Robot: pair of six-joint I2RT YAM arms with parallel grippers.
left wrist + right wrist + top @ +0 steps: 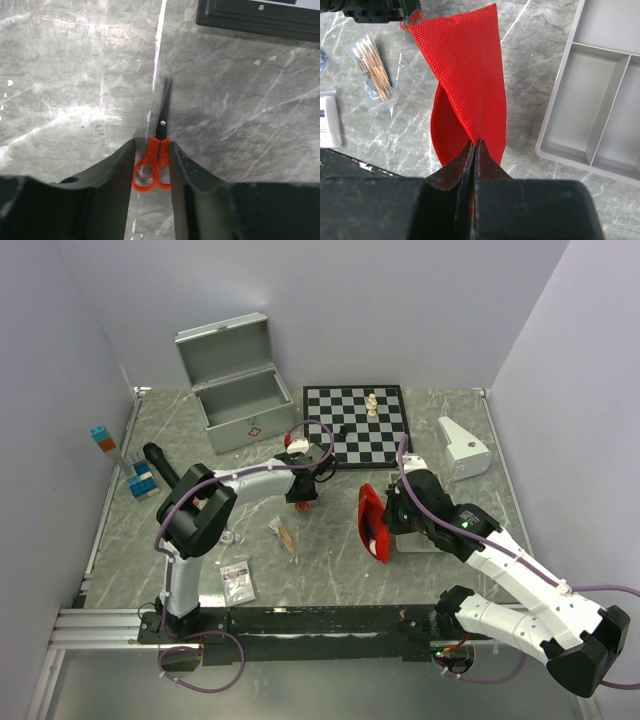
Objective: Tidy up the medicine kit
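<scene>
The medicine kit's silver case (240, 400) stands with its lid up at the back left. Its red pouch (372, 522) hangs lifted off the table with its mouth gaping; my right gripper (393, 520) is shut on the pouch's edge. The wrist view shows the jaws (475, 142) pinching the red fabric (470, 65). My left gripper (305, 488) points down at the table's middle. Its fingers (152, 145) press on both handle loops of small red-handled scissors (161, 131), whose black blades are closed and point away.
A chessboard (355, 420) with pieces (371, 403) lies behind the grippers. A shallow grey divided tray (600, 100) sits right of the pouch. A bag of cotton swabs (283, 533), a small packet (237, 582), blue blocks (143, 480) and a white wedge (463, 448) lie around.
</scene>
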